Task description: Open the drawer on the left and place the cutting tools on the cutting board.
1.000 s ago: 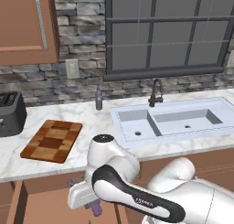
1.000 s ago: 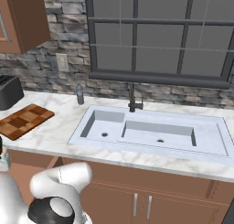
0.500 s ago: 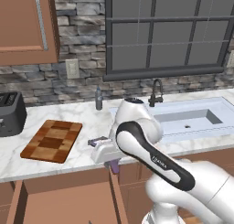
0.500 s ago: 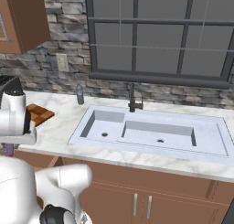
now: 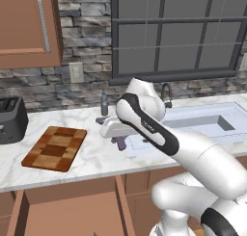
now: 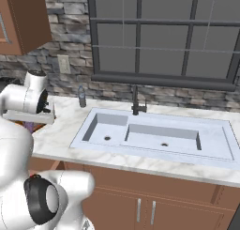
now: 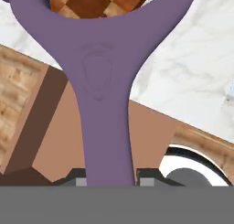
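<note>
My gripper (image 5: 118, 137) is shut on a purple Y-shaped cutting tool (image 5: 119, 143), which hangs above the marble counter just right of the checkered cutting board (image 5: 55, 147). In the hand view the purple tool (image 7: 103, 81) stands between my fingertips (image 7: 146, 182), its fork spread over a corner of the cutting board (image 7: 100, 1). The reddish-brown drawer (image 5: 121, 203) stands pulled out under the counter, below the board. In the right base view my gripper (image 6: 30, 121) holds the tool (image 6: 29, 127) at the far left.
A black toaster (image 5: 12, 119) sits left of the board. A small bottle (image 5: 103, 105) stands at the back wall behind my hand. The sink (image 5: 207, 122) and its faucet (image 6: 136, 102) lie to the right. An upper cabinet (image 5: 26, 28) hangs at the top left.
The arm has risen from the open drawer to above the counter, carrying the purple tool up with it; the grip has stayed closed on it.
</note>
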{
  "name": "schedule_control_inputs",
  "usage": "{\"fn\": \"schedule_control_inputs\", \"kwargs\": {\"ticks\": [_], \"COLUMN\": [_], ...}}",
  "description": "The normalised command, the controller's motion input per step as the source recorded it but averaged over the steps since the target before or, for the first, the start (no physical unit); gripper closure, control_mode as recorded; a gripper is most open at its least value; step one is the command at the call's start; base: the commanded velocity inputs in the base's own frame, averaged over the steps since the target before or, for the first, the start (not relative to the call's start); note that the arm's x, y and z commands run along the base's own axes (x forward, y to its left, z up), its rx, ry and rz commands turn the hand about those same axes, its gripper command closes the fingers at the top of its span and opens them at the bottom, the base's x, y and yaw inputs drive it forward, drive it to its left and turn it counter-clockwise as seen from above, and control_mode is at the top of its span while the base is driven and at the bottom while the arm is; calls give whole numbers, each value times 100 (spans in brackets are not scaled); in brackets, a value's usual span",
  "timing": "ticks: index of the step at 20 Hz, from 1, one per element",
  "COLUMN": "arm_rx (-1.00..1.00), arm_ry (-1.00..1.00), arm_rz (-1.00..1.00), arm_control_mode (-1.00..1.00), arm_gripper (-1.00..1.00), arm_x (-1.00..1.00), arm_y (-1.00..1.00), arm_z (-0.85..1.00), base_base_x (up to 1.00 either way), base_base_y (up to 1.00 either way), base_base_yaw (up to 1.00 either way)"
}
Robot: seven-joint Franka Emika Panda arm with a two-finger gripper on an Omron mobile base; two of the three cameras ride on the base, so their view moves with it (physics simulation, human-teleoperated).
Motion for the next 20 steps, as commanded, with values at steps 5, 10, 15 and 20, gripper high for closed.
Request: {"fn": "schedule_control_inputs", "kwargs": {"ticks": [5, 10, 15, 20], "arm_rx": [-1, -1, 0, 0], "arm_ry": [-8, -12, -16, -12], "arm_rz": [2, 3, 6, 7], "arm_control_mode": [-100, -100, -100, -100], "arm_gripper": [100, 100, 100, 100], "arm_x": [83, 57, 30, 28], "arm_y": [0, 6, 28, 39], "arm_z": [0, -11, -25, -36], "base_base_x": [0, 0, 0, 0], "base_base_y": [0, 0, 0, 0], "base_base_yaw": [0, 0, 0, 0]}}
